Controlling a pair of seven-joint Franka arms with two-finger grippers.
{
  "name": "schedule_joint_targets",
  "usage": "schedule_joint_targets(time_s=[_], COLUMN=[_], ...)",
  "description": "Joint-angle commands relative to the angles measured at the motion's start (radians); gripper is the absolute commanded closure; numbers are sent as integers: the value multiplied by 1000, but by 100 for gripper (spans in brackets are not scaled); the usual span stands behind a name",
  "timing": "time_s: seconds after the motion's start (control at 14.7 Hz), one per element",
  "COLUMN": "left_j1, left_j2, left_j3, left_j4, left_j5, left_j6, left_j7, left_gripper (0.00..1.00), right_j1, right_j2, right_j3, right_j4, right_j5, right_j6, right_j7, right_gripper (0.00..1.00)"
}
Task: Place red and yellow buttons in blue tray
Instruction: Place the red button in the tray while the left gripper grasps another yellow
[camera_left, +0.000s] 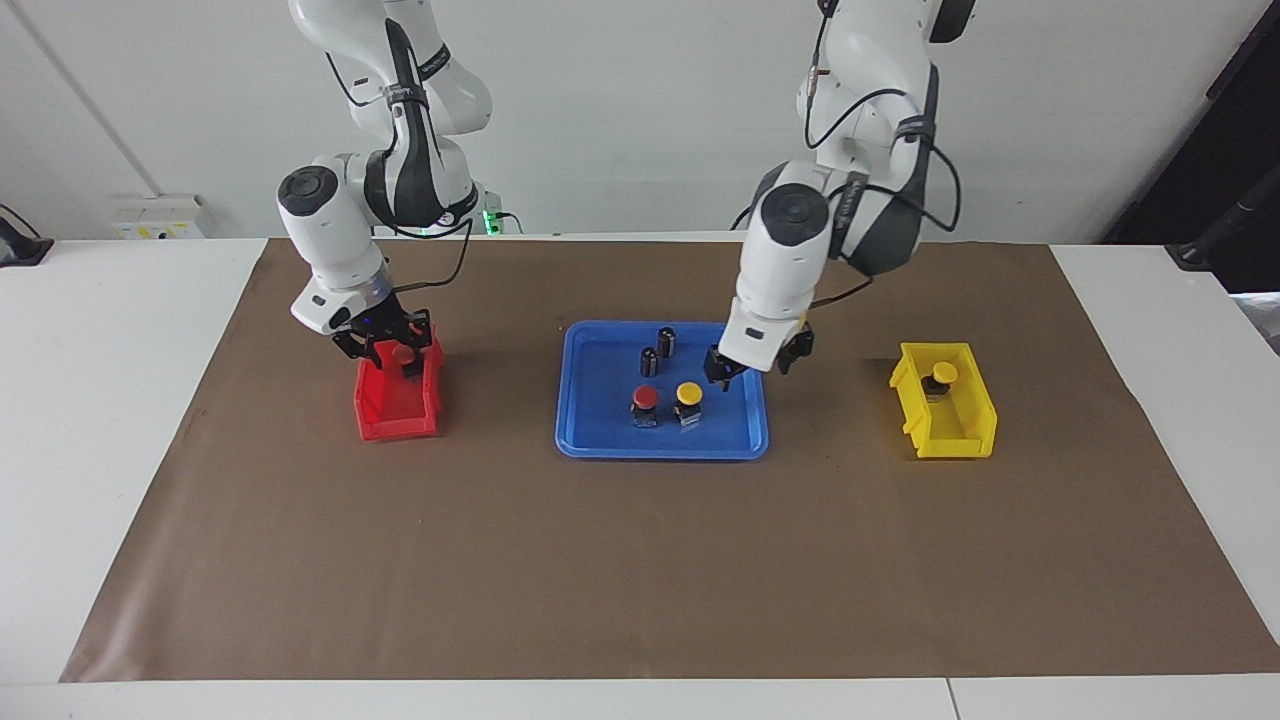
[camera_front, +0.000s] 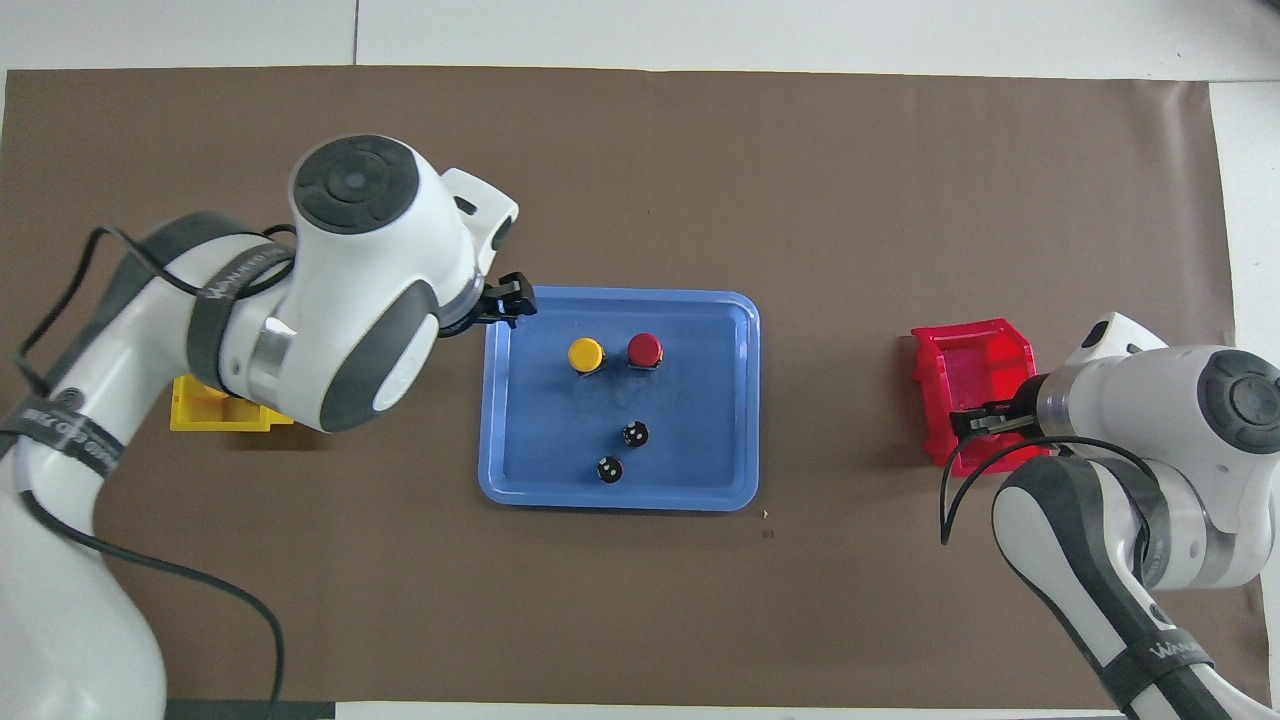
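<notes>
The blue tray (camera_left: 600, 435) (camera_front: 720, 480) lies mid-table. In it a red button (camera_left: 646, 398) (camera_front: 645, 350) and a yellow button (camera_left: 688, 394) (camera_front: 586, 354) stand side by side, free. My left gripper (camera_left: 751, 364) (camera_front: 503, 300) hangs open and empty over the tray's rim toward the left arm's end. Another red button (camera_left: 402, 353) sits in the red bin (camera_left: 395, 415) (camera_front: 975, 370). My right gripper (camera_left: 385, 340) (camera_front: 975, 420) is down in that bin, open, with its fingers on either side of this button. A second yellow button (camera_left: 940, 373) sits in the yellow bin (camera_left: 950, 425) (camera_front: 215, 415).
Two dark capless cylinders (camera_left: 666, 340) (camera_left: 649, 361) stand in the tray, nearer to the robots than the buttons. In the overhead view the left arm covers most of the yellow bin. A brown mat (camera_left: 640, 560) covers the table.
</notes>
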Motion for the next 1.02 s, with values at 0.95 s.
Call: schedule_joint_targets(time_s=[0.95], left_j1=[427], left_j2=[-258], left_j3=[-5], left_j4=[-432], left_j5=[17], left_j6=[260], left_j7=[589], left_gripper=[27], right_j1=[-8], right_j2=[132], right_j3=[10], right_j4=[420], right_j5=[6], right_j6=[-387], right_j7=[-20], right_gripper=[72])
